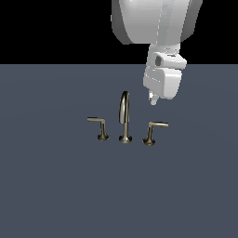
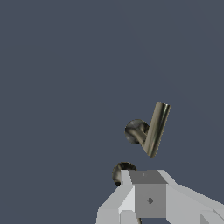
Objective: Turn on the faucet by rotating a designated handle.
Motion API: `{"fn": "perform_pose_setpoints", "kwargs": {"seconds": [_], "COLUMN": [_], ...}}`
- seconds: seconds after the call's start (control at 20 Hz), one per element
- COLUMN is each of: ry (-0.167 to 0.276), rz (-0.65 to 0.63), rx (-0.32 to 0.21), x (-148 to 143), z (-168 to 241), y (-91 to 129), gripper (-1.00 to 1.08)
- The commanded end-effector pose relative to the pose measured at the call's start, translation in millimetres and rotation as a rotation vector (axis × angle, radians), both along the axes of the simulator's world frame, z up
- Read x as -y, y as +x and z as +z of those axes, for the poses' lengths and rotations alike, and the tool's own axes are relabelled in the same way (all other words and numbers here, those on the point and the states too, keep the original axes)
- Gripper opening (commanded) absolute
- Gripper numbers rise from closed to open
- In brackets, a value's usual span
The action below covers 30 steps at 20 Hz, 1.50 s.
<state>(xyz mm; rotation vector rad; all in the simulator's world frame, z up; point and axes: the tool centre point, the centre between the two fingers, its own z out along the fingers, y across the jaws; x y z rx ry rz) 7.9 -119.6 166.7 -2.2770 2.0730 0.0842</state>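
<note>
The faucet (image 1: 124,118) stands mid-floor with a tall arched spout and two lever handles. The handle (image 1: 156,127), with the brighter pale arm, is on the exterior view's right of the spout. The twin lever (image 1: 98,124) is on the left. My gripper (image 1: 153,99) hangs above and a little behind the handle, apart from it, fingers together and empty. In the wrist view the handle (image 2: 155,129) lies just beyond my gripper (image 2: 146,176). A dark round faucet part (image 2: 121,171) is partly hidden by the fingers.
The faucet sits on a flat blue-grey floor (image 1: 56,186) with nothing else on it. The arm's large white body (image 1: 155,21) fills the upper part of the exterior view.
</note>
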Motion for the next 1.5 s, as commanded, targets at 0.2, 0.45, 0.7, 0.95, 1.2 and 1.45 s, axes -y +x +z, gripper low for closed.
{"fn": "perform_pose_setpoints", "kwargs": {"seconds": [0.2,0.45,0.7,0.95,1.2,1.45], "ry": [-0.047,-0.071,-0.081,-0.081,-0.081,-0.081], "rz": [-0.16,-0.23,-0.259,-0.258,-0.259,-0.259], "rx": [-0.008,-0.011,-0.011,-0.012,-0.012,-0.011], "x": [24,35,40,40,46,52], "z": [-46,-67,-75,-76,-76,-76], "y": [7,8,8,8,-9,-27], "gripper": [-1.0,-1.0,-1.0,-1.0,-1.0,-1.0]}}
